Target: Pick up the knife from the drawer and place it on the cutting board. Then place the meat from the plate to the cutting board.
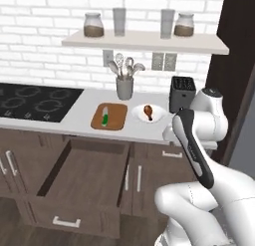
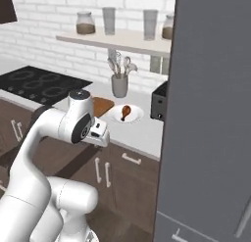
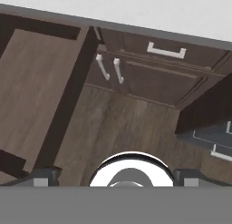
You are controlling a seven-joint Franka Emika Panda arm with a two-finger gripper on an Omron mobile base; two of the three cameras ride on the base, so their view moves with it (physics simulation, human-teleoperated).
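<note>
The knife [image 1: 104, 117], green-handled, lies on the light-brown cutting board [image 1: 115, 116] on the counter. To the board's right the white plate [image 1: 155, 117] holds the brown drumstick meat [image 1: 148, 110], which also shows in the right base view as the meat [image 2: 125, 110] on the plate [image 2: 136, 115]. The dark-brown drawer [image 1: 82, 175] is pulled out below the board and looks bare inside. My gripper [image 3: 117, 177] is open and holds nothing. It points down at the floor just off the counter's front edge, right of the drawer [image 3: 36, 87] and nearer than the plate.
A grey utensil cup [image 1: 124, 86] stands behind the board and a black toaster [image 1: 182, 93] to the right of the plate. A stove [image 1: 35, 101] lies at the left. A tall grey fridge [image 2: 211, 118] walls the right. Cabinet doors [image 3: 136, 78] sit below the counter.
</note>
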